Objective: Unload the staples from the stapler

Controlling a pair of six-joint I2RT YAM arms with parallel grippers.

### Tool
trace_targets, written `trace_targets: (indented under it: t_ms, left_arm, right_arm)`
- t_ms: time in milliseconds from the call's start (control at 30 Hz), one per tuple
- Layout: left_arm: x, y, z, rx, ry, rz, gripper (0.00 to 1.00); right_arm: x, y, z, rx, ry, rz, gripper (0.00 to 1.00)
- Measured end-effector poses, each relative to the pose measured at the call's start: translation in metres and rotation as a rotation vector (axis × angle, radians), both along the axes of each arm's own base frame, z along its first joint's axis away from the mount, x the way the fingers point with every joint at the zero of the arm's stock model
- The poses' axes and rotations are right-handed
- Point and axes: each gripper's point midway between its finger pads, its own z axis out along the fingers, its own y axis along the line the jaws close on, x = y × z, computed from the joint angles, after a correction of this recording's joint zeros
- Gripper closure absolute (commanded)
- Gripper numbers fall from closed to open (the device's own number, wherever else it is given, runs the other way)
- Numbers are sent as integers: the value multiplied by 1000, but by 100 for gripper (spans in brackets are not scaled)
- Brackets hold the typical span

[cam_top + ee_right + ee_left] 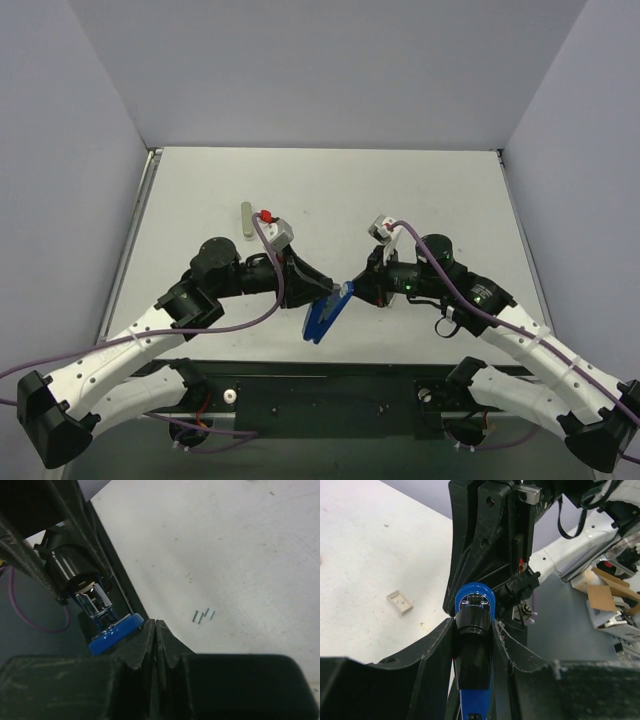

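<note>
Holding the stapler (326, 312) clamped in the left gripper (474, 626) above the near edge of the table (240, 555), resting the clenched, empty right gripper (156, 630) beside its blue end, a few staples (202, 615) lying out already, any remainder probably needing shaking loose

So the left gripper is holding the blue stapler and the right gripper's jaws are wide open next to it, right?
No: the right gripper is shut, fingertips pressed together next to the stapler, as the right wrist view shows. The left gripper does hold the blue stapler.
</note>
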Motion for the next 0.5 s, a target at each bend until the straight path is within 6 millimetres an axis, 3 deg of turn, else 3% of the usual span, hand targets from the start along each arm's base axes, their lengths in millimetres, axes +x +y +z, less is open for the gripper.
trace_targets:
  t_ms: [167, 500]
  left_arm:
    - [-10, -3, 0, 3, -11, -71, 100]
    - [-16, -3, 5, -5, -30, -109, 100]
  right_arm:
    - [-26, 8, 3, 33, 54, 140, 100]
    - [-53, 13, 5, 63, 140, 278, 100]
